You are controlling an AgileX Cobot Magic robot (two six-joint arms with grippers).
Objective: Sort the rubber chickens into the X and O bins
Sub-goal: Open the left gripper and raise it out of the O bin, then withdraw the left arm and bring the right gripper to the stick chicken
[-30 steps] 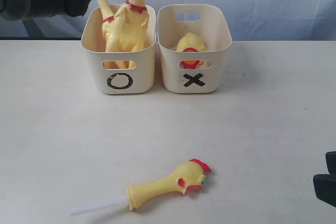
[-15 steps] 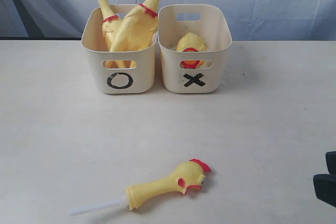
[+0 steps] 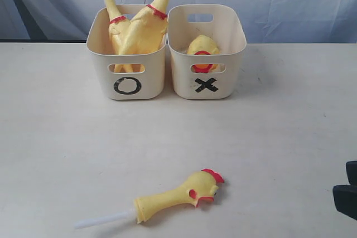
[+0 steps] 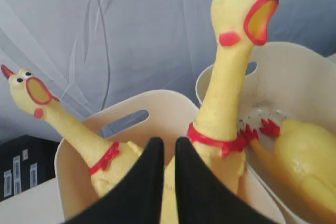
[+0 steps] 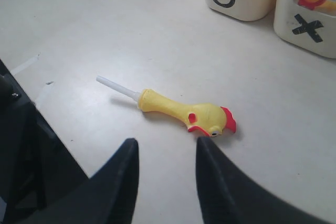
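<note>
Leaning necks up, two whole chickens (image 3: 142, 29) stand in the O bin (image 3: 100, 54); the headless body (image 3: 202, 45) lies in the X bin (image 3: 234, 54) just beside it. Well in front of the O bin lies the head-and-neck piece (image 3: 178, 193). The left gripper (image 4: 169, 142), above the O bin, is slightly open and empty; the right gripper (image 5: 165, 148) has its fingers apart and empty.

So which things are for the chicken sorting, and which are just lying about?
For the job: tall chicken, shorter chicken, headless body, head on a stick, O bin, X bin.
Just there: table, blue curtain.
</note>
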